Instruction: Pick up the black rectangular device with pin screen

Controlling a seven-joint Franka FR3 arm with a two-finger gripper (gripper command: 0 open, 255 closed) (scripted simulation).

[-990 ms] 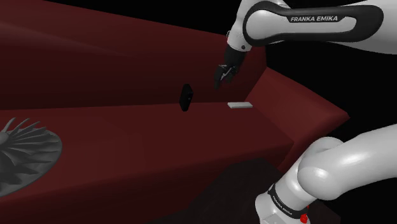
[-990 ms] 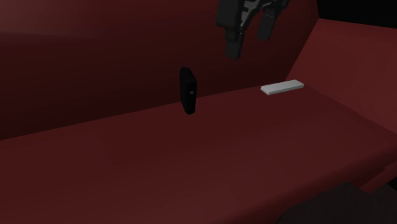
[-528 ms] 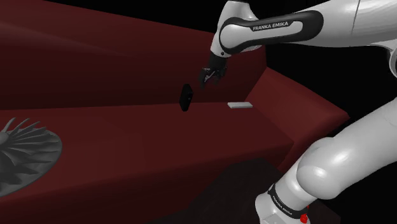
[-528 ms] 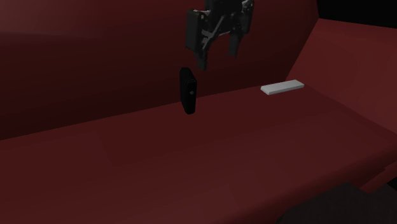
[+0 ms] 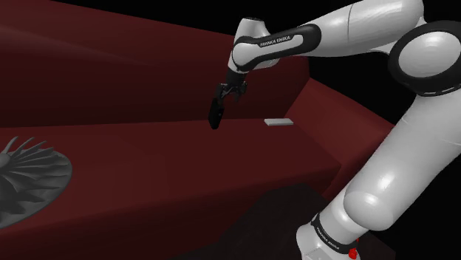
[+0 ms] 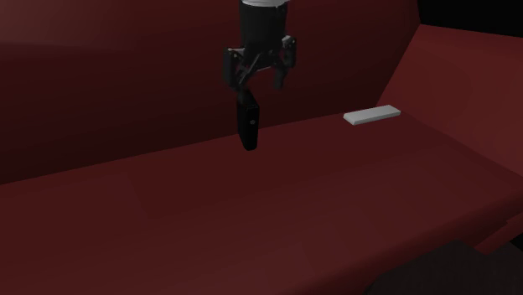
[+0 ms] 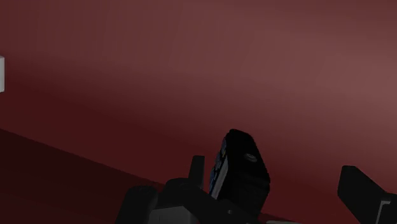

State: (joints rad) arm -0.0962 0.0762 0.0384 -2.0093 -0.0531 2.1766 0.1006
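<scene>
The black rectangular device [image 5: 215, 117] [image 6: 248, 126] stands on end on the dark red sofa seat [image 6: 251, 218], against the backrest. My black gripper [image 5: 222, 94] [image 6: 256, 77] hangs right above its top end, fingers open and pointing down to either side of it. In the wrist view the device [image 7: 242, 168] rises between the open fingers, close beside one finger [image 7: 197, 167] and well apart from the other [image 7: 359, 188]. My gripper [image 7: 278, 184] holds nothing.
A flat white slab [image 5: 278, 122] [image 6: 373, 115] lies on the seat near the armrest [image 6: 469, 75]. A grey fan-like wheel [image 5: 29, 177] sits at the shoulder view's left. The stand [image 5: 329, 240] is at the lower right, with black area behind the sofa.
The arm has swung toward the shoulder view's left and lowered, bringing the gripper from beside the slab to just above the device. The device has not moved.
</scene>
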